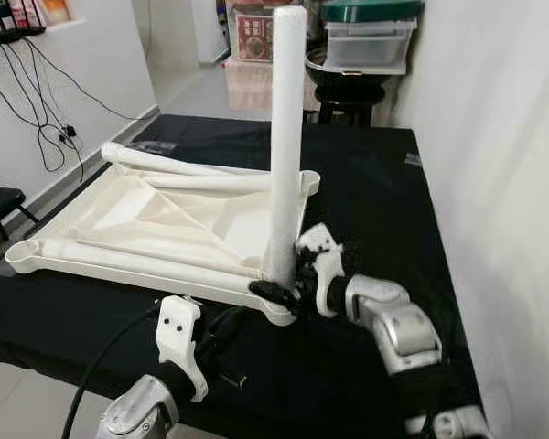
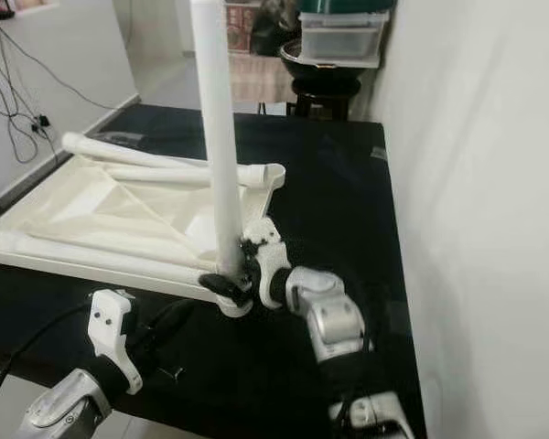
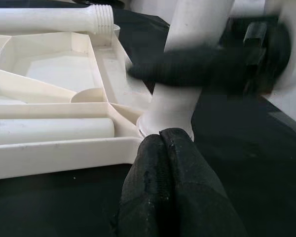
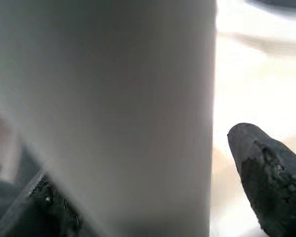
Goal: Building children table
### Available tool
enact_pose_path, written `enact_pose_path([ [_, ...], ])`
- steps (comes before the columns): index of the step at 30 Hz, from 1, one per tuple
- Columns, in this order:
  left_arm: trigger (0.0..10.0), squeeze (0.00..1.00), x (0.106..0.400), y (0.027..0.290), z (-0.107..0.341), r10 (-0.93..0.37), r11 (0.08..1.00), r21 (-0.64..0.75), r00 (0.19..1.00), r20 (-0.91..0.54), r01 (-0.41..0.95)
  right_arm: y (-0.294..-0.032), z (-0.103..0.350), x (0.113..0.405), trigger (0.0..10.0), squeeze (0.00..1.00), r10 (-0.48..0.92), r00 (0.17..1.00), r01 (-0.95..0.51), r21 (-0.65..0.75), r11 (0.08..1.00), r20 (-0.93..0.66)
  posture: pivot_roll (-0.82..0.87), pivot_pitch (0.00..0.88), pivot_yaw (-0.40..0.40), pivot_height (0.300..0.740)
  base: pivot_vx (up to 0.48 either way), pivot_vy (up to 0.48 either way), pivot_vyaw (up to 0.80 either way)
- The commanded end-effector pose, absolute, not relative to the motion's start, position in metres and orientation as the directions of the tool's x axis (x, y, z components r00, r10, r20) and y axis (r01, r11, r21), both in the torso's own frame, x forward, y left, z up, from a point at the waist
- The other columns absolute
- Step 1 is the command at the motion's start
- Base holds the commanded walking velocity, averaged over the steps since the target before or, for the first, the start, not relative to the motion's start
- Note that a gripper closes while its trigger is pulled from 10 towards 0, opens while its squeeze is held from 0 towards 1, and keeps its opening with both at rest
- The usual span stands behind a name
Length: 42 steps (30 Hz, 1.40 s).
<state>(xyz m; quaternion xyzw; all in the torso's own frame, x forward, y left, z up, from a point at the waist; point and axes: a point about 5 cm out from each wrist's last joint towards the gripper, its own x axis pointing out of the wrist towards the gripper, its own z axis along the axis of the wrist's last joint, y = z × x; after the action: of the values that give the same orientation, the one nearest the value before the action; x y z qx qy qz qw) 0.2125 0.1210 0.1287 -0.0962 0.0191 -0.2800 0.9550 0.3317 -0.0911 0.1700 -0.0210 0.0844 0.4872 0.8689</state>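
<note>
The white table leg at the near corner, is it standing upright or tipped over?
Upright. The table leg rises vertically from the corner socket of the upturned tabletop, with the right hand open around its base.

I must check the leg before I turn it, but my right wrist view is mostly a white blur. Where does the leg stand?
Observer: The upright leg stands in the near right corner socket of the upturned tabletop. The right gripper is low at its base.
Operator: And the left arm?
Observer: The left gripper, jaws shut, points at that same socket.
Operator: Other legs?
Observer: At least two loose legs lie in the tabletop.
</note>
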Motion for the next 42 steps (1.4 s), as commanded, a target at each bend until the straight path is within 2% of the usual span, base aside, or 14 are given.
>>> enact_pose_path([
  [1, 10.0, 0.0, 0.213, 0.123, 0.126, -0.527, 0.834, -0.188, 0.85, 0.005, 0.518, -0.091, 0.173, 0.336, 10.0, 0.0, 0.883, 0.449, -0.889, 0.035, 0.457, -0.135, 0.02, 0.047, 0.008, 0.74, 0.0, 0.0, 0.0],
  [8, 10.0, 0.0, 0.213, 0.122, 0.125, -0.525, 0.836, -0.185, 0.851, 0.002, 0.517, -0.108, 0.178, 0.361, 10.0, 0.0, 0.914, 0.384, -0.918, 0.052, 0.393, -0.134, 0.03, 0.037, 0.008, 0.74, 0.0, 0.0, 0.0],
  [10, 10.0, 0.0, 0.213, 0.122, 0.125, -0.525, 0.836, -0.185, 0.851, 0.001, 0.517, -0.108, 0.178, 0.363, 9.5, 0.0, 0.913, 0.382, -0.919, 0.044, 0.391, -0.141, 0.03, 0.036, 0.008, 0.74, 0.0, 0.0, 0.0],
  [11, 10.0, 0.0, 0.213, 0.122, 0.124, -0.527, 0.835, -0.185, 0.85, 0.0, 0.518, -0.107, 0.18, 0.364, 0.0, 0.0, 0.92, 0.367, -0.925, 0.052, 0.377, -0.136, 0.03, 0.036, 0.009, 0.74, 0.0, 0.0, 0.0],
  [23, 10.0, 0.0, 0.212, 0.121, 0.124, -0.524, 0.837, -0.188, 0.852, 0.001, 0.515, -0.112, 0.171, 0.363, 0.0, 0.0, 0.937, 0.326, -0.943, 0.021, 0.331, -0.127, 0.02, 0.046, 0.003, 0.74, 0.0, 0.0, 0.0],
  [25, 10.0, 0.0, 0.211, 0.121, 0.125, -0.523, 0.837, -0.188, 0.852, 0.002, 0.514, -0.112, 0.158, 0.358, 0.0, 0.0, 0.891, 0.429, -0.898, 0.041, 0.439, -0.151, 0.02, 0.049, 0.0, 0.74, 0.0, 0.0, 0.0],
  [26, 10.0, 0.0, 0.211, 0.121, 0.125, -0.523, 0.837, -0.188, 0.852, 0.002, 0.514, -0.112, 0.158, 0.358, 0.0, 0.0, 0.891, 0.429, -0.898, 0.041, 0.439, -0.151, 0.02, 0.049, 0.0, 0.74, 0.0, 0.0, 0.0],
  [27, 10.0, 0.0, 0.211, 0.122, 0.125, -0.523, 0.837, -0.188, 0.852, 0.001, 0.514, -0.109, 0.148, 0.355, 0.0, 0.0, 0.83, 0.53, -0.836, 0.059, 0.546, -0.171, 0.02, 0.051, -0.007, 0.74, 0.0, 0.0, 0.0],
  [29, 10.0, 0.0, 0.211, 0.122, 0.125, -0.523, 0.837, -0.188, 0.852, 0.001, 0.514, -0.109, 0.148, 0.355, 0.0, 0.0, 0.83, 0.53, -0.836, 0.059, 0.546, -0.171, 0.02, 0.051, -0.007, 0.74, 0.0, 0.0, 0.0],
  [30, 10.0, 0.0, 0.21, 0.123, 0.125, -0.525, 0.835, -0.192, 0.851, 0.002, 0.516, -0.088, 0.131, 0.334, 0.0, 0.0, 0.743, 0.636, -0.744, 0.092, 0.662, -0.206, 0.02, 0.071, -0.007, 0.74, 0.0, 0.0, 0.0],
  [31, 10.0, 0.0, 0.21, 0.123, 0.125, -0.525, 0.835, -0.192, 0.851, 0.002, 0.516, -0.088, 0.131, 0.334, 0.0, 0.0, 0.743, 0.636, -0.744, 0.092, 0.662, -0.206, 0.02, 0.071, -0.007, 0.74, 0.0, 0.0, 0.0],
  [33, 10.0, 0.0, 0.211, 0.125, 0.125, -0.524, 0.835, -0.197, 0.852, 0.001, 0.513, -0.077, 0.138, 0.323, 0.0, 0.0, 0.627, 0.756, -0.634, 0.027, 0.773, -0.185, -0.01, 0.045, 0.014, 0.74, 0.0, 0.0, 0.0],
  [41, 10.0, 0.0, 0.213, 0.126, 0.126, -0.511, 0.844, -0.186, 0.86, 0.005, 0.503, -0.069, 0.131, 0.33, 0.5, 0.0, 0.622, 0.751, -0.626, 0.06, 0.777, -0.22, 0.01, 0.054, 0.005, 0.74, 0.0, 0.0, 0.0],
  [42, 10.0, 0.0, 0.213, 0.126, 0.126, -0.502, 0.849, -0.186, 0.865, 0.008, 0.495, -0.07, 0.131, 0.331, 10.0, 0.0, 0.634, 0.741, -0.636, 0.07, 0.768, -0.223, 0.01, 0.052, 0.003, 0.74, 0.0, 0.0, 0.0],
])
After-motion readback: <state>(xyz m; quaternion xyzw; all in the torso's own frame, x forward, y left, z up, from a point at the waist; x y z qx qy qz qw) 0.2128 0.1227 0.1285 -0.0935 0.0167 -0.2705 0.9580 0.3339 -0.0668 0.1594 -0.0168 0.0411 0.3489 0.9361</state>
